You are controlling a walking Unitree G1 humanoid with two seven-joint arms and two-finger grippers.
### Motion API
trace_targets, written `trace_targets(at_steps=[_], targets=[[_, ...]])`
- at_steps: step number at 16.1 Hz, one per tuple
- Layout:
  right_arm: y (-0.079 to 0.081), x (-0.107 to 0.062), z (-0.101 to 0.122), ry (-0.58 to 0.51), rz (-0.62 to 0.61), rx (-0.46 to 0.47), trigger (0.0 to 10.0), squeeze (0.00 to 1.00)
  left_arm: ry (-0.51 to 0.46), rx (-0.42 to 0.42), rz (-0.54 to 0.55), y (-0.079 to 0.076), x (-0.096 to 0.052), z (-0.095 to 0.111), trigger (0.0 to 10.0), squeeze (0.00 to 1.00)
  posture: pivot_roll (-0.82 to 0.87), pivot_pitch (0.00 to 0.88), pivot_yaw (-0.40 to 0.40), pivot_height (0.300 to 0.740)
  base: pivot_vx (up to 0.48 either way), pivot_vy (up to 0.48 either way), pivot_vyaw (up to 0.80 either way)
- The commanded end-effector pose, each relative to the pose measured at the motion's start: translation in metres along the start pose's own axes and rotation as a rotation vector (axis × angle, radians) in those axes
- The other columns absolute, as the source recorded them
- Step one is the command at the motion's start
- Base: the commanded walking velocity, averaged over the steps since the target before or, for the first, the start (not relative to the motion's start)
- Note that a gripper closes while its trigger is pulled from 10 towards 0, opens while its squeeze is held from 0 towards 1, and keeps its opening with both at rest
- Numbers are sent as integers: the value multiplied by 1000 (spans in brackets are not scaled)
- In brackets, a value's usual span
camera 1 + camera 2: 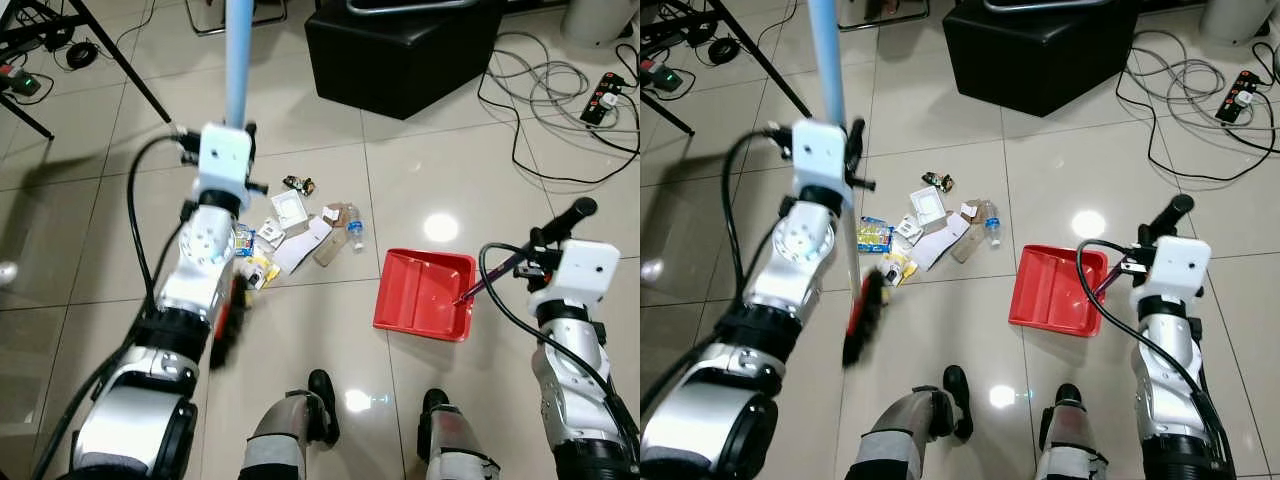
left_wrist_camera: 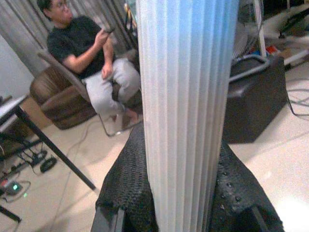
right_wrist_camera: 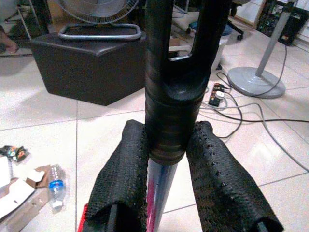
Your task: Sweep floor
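Behind the left arm (image 1: 195,300), the broom head (image 1: 862,318) (blurred, half hidden)

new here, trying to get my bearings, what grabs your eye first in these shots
The red dustpan on the pale tiles, before the robot's right foot, stands out first; the right pincer grips its handle. Left of it lies a litter pile of cartons, wrappers and a small bottle, with the left pincer clamped on the blue broom handle.
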State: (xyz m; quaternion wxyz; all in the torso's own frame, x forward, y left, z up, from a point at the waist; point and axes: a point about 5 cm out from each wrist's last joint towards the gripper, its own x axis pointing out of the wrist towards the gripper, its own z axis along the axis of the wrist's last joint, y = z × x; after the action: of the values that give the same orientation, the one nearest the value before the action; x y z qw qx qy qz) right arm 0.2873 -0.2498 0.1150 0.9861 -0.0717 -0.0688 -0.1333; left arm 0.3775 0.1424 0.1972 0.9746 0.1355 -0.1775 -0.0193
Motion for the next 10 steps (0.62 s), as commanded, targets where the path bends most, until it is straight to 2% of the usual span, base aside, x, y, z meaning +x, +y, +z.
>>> trace_targets(at_steps=[1, 7, 10], targets=[[5, -10, -18, 75, 30, -11, 10000, 0, -10, 22, 8, 6, -2, -2, 10000, 0, -8, 327, 190, 740, 0, 0, 0], [5, -9, -22, 72, 32, -8, 10000, 0, -9, 25, 21, 9, -2, -4, 10000, 0, -8, 321, 186, 740, 0, 0, 0], [10, -7, -22, 66, 39, 6, 10000, 0, -35, -2, 40, 14, 1, 4, 10000, 0, -5, 318, 187, 740, 0, 0, 0]])
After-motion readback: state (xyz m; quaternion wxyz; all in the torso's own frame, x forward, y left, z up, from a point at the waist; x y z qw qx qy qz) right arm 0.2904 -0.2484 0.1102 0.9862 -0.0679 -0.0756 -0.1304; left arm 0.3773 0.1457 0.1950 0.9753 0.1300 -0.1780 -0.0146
